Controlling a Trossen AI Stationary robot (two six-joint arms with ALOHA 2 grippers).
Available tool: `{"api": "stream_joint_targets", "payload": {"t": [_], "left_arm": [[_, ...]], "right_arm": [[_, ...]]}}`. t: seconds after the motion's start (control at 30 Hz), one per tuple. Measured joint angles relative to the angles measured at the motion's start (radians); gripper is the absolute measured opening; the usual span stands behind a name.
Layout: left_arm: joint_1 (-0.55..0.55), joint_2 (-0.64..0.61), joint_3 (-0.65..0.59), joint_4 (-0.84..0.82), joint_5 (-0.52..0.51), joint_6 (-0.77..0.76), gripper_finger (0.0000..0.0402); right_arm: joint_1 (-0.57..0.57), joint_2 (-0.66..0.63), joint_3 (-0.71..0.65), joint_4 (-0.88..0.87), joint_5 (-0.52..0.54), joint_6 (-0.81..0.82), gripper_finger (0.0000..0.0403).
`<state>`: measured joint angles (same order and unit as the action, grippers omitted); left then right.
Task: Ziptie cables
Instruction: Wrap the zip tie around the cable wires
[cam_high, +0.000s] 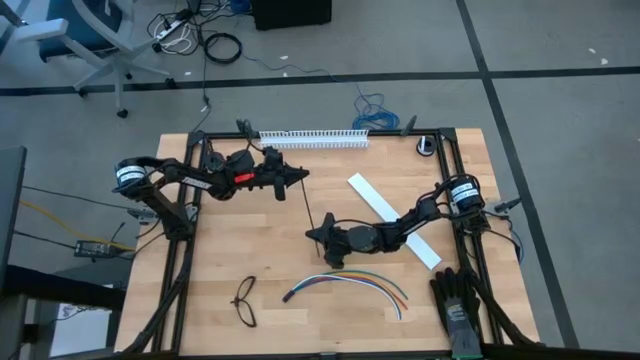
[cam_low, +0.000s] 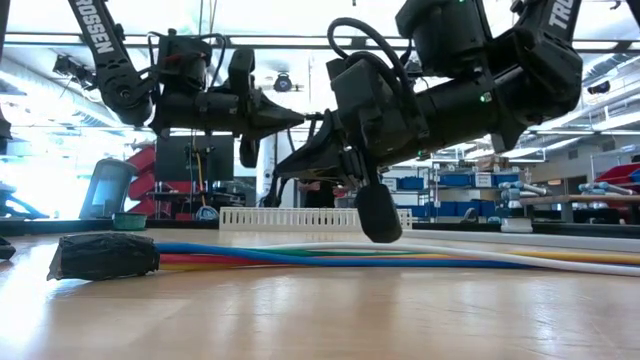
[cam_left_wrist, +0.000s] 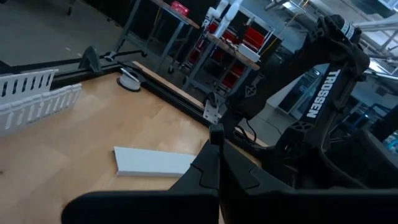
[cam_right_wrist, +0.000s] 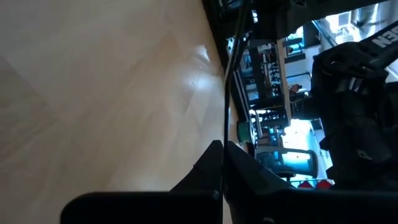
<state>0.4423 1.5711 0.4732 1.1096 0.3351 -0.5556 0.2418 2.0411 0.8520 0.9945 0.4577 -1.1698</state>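
Both grippers, left and right, clench the ziptie behind the cables; its free end should next be steered down beneath that bundle.

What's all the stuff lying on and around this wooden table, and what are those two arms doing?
Loose bundle of thin coloured wires: one, white, blue, orange, yellow, green, near edge.
Thin dark ziptie strip: one, mid-table, stretched between both grippers.
Wide flat white strip: one, right of centre.
White slotted plastic rail: one, far edge.
Black thin looped strip: one, near-left.
Black glove: one, near-right corner.
Left gripper: fingers shut on ziptie, far-left.
Right gripper: fingers shut on ziptie, centre.
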Motion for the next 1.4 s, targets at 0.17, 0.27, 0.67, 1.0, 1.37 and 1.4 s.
{"api": "stream_joint_targets", "payload": {"t": [0.17,0.27,0.67,1.0,1.37,1.4], "left_arm": [[0.003,0.000,0.000,-0.030,0.045,0.002,0.0000],[0.003,0.000,0.000,-0.040,0.082,0.002,0.0000],[0.006,0.000,0.000,-0.044,0.003,0.120,0.0000],[0.053,0.000,0.000,-0.188,0.003,0.155,0.0000],[0.051,0.000,0.000,-0.149,0.082,0.147,0.0000],[0.051,0.000,0.000,-0.149,0.082,0.147,0.0000]], "right_arm": [[0.002,0.000,0.000,-0.001,0.062,0.001,0.0001],[0.001,0.000,-0.001,0.003,0.097,-0.004,0.0000],[0.000,0.000,-0.001,0.026,-0.130,0.055,0.0009],[0.026,0.000,-0.001,0.030,-0.078,0.051,0.0017],[0.003,0.000,-0.001,0.029,-0.017,0.097,0.0006],[0.000,0.000,-0.001,0.029,-0.041,0.111,0.0006]]}}
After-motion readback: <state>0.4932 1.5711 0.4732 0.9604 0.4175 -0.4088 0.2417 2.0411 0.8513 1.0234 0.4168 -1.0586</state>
